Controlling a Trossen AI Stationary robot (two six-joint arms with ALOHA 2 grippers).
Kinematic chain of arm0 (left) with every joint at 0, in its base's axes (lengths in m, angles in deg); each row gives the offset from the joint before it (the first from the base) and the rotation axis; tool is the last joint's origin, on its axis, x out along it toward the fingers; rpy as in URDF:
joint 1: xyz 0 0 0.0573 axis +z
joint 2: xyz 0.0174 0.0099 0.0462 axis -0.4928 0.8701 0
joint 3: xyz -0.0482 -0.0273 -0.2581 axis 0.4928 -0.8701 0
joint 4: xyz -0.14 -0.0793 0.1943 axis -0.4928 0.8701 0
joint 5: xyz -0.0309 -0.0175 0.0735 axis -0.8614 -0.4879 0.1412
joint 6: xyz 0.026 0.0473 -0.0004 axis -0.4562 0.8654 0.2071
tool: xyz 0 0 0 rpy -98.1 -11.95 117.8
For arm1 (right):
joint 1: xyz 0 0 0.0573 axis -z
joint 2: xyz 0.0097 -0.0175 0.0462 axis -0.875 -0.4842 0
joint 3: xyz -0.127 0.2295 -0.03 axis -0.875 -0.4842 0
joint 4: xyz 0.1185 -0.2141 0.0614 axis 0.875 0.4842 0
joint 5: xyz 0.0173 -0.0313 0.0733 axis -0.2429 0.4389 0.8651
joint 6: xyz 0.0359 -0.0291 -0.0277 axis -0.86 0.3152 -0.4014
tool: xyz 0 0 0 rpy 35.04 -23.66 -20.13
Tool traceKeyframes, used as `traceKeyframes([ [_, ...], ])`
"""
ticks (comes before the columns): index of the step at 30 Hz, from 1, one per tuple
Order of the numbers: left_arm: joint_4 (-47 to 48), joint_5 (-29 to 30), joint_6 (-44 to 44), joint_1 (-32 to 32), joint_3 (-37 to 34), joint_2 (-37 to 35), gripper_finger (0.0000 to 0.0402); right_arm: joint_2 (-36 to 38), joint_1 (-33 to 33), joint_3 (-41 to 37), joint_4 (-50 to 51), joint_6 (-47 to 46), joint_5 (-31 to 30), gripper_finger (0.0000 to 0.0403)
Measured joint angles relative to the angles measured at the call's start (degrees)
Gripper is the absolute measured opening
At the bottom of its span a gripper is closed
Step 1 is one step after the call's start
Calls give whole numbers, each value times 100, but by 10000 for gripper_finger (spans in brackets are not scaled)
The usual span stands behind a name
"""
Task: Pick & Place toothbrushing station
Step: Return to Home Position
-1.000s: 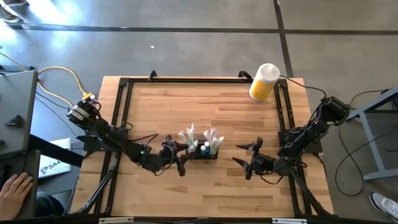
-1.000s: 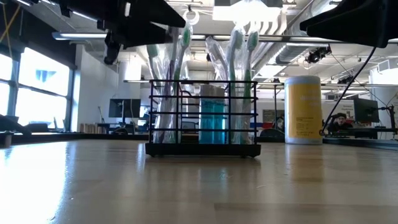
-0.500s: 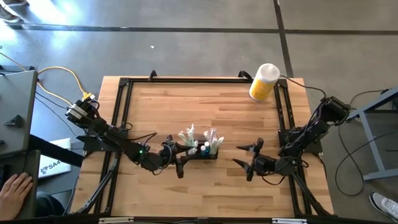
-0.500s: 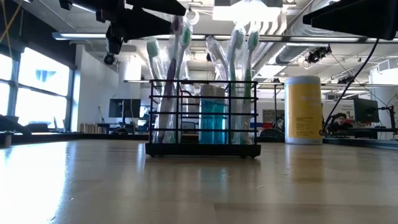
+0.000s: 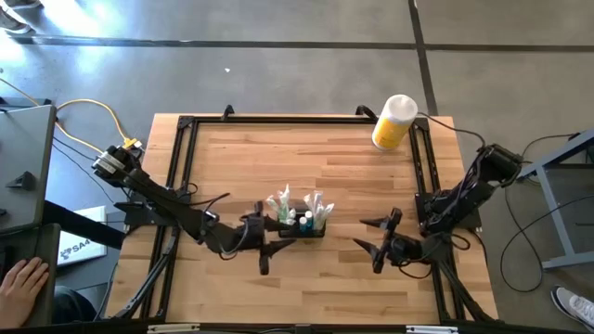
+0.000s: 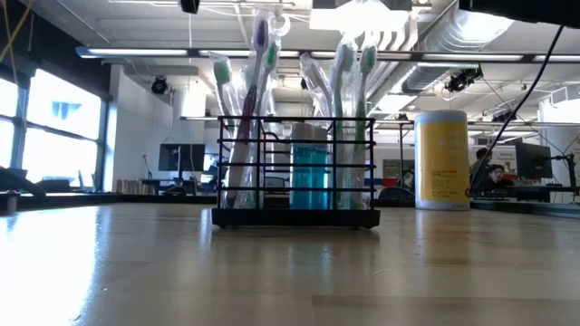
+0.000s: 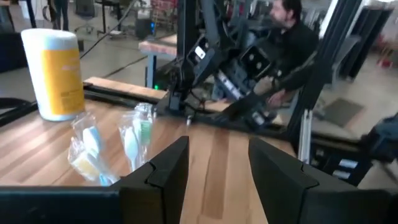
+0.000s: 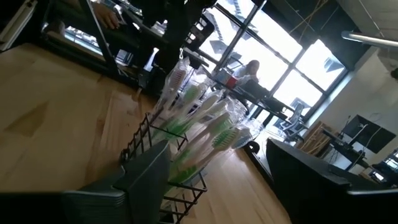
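Two arms are being shown from above, reaching high over the counter [image 5: 306,158], one on each side of the toothbrushing station [image 5: 303,228]. The station is standing mid-counter, and wrapped toothbrushes [image 5: 295,204] are being carried upright in it. The left gripper [image 5: 272,249] is being held just beside the station's left end, fingers spread and grasping nothing. The right gripper [image 5: 369,243] is being held apart from the station on the other side, fingers likewise released and empty. A yellow bottle [image 5: 393,122] is standing at the counter's far right corner.

Across to the low view: the station is sitting flat on the counter, brush heads are rising above its wire walls, and a blue tube [image 6: 309,174] is being held in the middle. The bottle is standing upright behind, to the right.

On the left wrist view, that gripper's fingers are being held open over bare counter, with brush heads and bottle beyond. A person [image 7: 292,37] is being seen past the far edge.

On the right wrist view, the fingers are being held wide, with the station and its green-headed brushes ahead of them.
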Motion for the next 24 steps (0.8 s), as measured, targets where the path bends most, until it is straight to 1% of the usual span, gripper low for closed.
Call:
traceKeyframes([
  [4,713,-21,-10,7,247,-44,161,0,-215,0,-7,165,-140,259],
  [10,1623,-155,-141,4,588,-54,161,22,-455,0,-84,296,-147,259],
  [13,1703,-516,-154,7,669,-58,161,50,-542,0,-105,290,-95,259],
  [17,1590,-926,-156,5,666,-56,161,46,-689,0,-40,278,359,259],
  [20,1612,-1073,-156,4,666,-56,161,46,-766,0,-37,276,700,259],
  [24,1612,-1194,-136,4,666,-56,161,46,-760,0,-31,182,685,259],
])
